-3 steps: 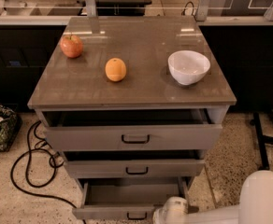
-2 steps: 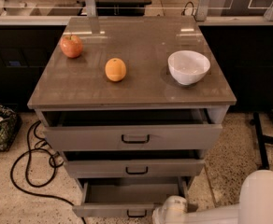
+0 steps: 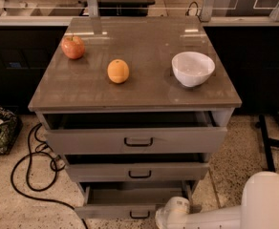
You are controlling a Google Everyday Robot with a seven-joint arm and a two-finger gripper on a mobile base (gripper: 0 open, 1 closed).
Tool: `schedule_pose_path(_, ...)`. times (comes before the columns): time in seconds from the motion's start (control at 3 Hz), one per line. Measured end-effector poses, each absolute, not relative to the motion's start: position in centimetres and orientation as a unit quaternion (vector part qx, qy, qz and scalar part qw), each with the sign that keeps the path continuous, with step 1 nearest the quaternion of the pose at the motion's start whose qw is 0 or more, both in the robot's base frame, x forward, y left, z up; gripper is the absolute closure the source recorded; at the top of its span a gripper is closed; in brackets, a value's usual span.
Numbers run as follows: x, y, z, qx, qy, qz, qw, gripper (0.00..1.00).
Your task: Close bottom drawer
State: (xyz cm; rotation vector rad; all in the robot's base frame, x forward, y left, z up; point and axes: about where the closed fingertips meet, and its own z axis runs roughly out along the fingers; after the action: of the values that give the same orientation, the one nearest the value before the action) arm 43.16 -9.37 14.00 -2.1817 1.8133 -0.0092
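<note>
The bottom drawer [image 3: 114,211] is the lowest of three grey drawers in the cabinet. It stands pulled out, with its grey tray interior [image 3: 130,194] showing and its black loop handle [image 3: 139,215] at the frame's lower edge. My white arm [image 3: 225,213] comes in from the lower right. Its wrist end, the gripper [image 3: 170,216], sits at the right end of the bottom drawer's front. Its fingers are out of sight at the frame's bottom.
The top drawer [image 3: 137,140] and middle drawer [image 3: 138,171] are slightly open. On the cabinet top [image 3: 144,42] sit an apple [image 3: 73,46], an orange [image 3: 118,71] and a white bowl [image 3: 192,68]. A black cable [image 3: 29,173] loops on the floor at left.
</note>
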Motion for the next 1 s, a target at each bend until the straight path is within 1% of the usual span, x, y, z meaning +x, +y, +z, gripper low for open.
schedule_pose_path(0.67, 45.40, -9.50, 13.73, -0.762, 0.627, -0.013, 0.161, 1.00)
schedule_pose_path(1.0, 45.36, -10.10, 13.40, -0.755, 0.632, -0.007, 0.176, 1.00)
